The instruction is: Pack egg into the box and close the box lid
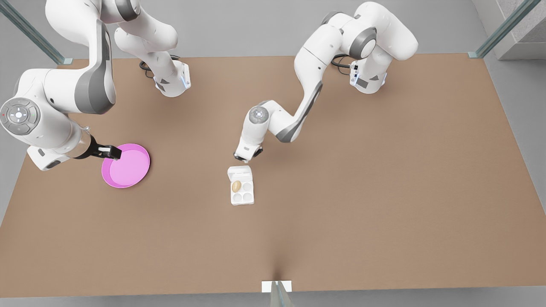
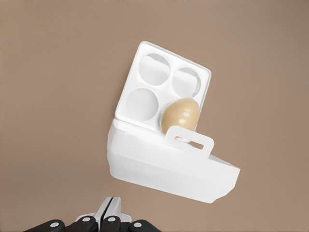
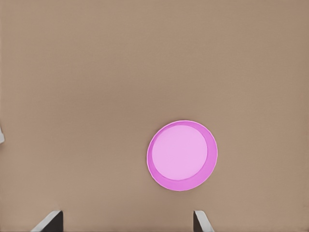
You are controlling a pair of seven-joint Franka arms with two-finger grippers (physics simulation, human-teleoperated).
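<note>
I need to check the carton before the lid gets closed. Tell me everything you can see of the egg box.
The box is a small white carton that looks like moulded foam or pulp, with four round cups in a two-by-two grid. One cup next to the hinge holds the egg; the other three are empty. The box lid is open, hinged along one side, with a slotted tab at its edge. The box rests on the brown table, just in front of the left gripper, which does not touch it.

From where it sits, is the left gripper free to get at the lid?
Probably yes. The left gripper, fingers shut, hovers just behind the open lid, with nothing between them; the egg already sits in a cup.
</note>
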